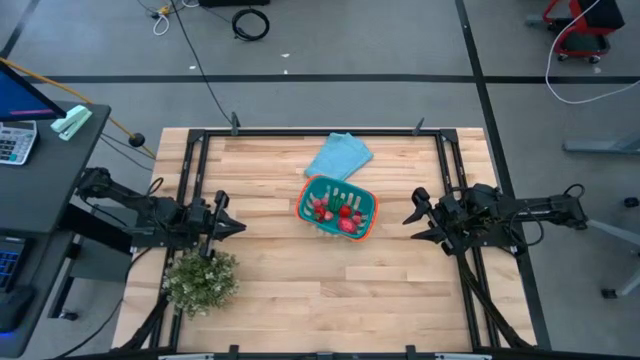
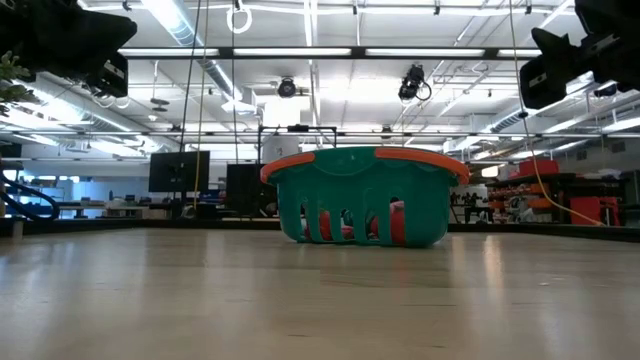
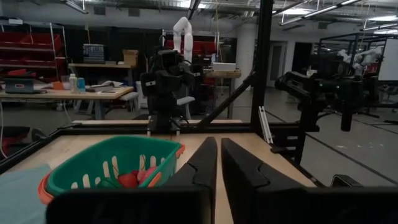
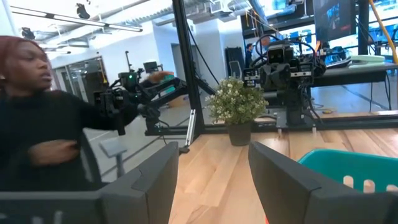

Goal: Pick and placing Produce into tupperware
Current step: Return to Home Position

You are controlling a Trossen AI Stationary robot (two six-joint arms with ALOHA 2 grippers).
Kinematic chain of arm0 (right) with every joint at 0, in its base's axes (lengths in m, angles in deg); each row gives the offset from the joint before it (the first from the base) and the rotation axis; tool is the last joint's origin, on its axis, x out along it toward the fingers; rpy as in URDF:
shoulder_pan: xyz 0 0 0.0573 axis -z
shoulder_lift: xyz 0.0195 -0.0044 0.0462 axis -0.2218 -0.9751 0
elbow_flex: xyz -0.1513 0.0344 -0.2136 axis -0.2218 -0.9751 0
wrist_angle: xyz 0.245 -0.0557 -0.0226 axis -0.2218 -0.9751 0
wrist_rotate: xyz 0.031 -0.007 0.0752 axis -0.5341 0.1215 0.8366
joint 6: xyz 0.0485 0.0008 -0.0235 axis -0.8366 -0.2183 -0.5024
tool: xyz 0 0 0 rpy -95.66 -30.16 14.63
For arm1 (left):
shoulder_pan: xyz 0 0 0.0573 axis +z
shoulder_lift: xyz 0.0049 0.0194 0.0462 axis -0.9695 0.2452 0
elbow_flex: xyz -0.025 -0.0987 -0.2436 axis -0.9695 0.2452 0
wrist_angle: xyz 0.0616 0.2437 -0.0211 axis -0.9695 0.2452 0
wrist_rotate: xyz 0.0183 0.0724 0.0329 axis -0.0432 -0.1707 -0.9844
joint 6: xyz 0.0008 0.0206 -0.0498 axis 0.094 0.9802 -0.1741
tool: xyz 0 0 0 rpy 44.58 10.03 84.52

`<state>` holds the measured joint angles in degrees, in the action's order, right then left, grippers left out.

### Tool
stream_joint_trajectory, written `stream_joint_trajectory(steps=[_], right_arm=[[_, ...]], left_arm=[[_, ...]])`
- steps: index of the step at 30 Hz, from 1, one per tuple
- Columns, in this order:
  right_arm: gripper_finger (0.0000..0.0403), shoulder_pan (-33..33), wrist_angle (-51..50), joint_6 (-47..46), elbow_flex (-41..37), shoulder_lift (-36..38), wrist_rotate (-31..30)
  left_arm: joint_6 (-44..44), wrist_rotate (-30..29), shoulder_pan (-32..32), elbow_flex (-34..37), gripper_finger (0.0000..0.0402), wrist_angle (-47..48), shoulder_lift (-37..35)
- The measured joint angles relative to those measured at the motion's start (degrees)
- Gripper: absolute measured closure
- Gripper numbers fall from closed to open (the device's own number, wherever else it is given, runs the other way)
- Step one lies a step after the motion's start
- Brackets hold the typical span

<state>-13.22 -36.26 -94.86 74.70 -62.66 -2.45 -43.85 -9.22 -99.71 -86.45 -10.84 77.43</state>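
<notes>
The teal slotted basket with an orange-red rim [image 1: 362,190] stands mid-table, resting on its base; it also shows in the low view [image 2: 420,200] and in both wrist views [image 3: 93,163] [image 4: 348,165]. Several red and green produce pieces [image 1: 340,212] lie inside it, and red shows through the slots [image 2: 397,222] [image 3: 134,179]. My left gripper [image 1: 240,227] [image 3: 219,142] is shut and hovers left of the basket. My right gripper [image 1: 410,222] [image 4: 214,149] is open and hovers right of the basket. Both point at the basket and stand apart from it.
A light-blue cloth [image 1: 338,155] lies flat just beyond the basket's far side. A bushy potted plant [image 1: 200,280] [image 4: 236,102] stands near the table's near-left corner, below the left arm. A person [image 4: 43,124] shows beyond the table in the right wrist view. Black frame rails border the table.
</notes>
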Motion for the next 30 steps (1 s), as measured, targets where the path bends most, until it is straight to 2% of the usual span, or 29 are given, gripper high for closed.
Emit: stream_joint_trajectory(steps=[16,24,30], right_arm=[[0.0199,0.02,0.02,0.00,0.09,0.00,0.00],[0.0199,0.01,0.02,0.00,0.09,0.00,0.00],[0.0199,0.02,0.03,0.00,0.11,0.00,0.02]], left_arm=[[0.37,0.04,0.02,0.00,0.0363,0.67,-1.80],[-1.50,0.04,0.04,0.00,0.0374,13.09,-9.87],[-2.35,0.28,0.07,-0.11,0.0378,16.06,-9.75]])
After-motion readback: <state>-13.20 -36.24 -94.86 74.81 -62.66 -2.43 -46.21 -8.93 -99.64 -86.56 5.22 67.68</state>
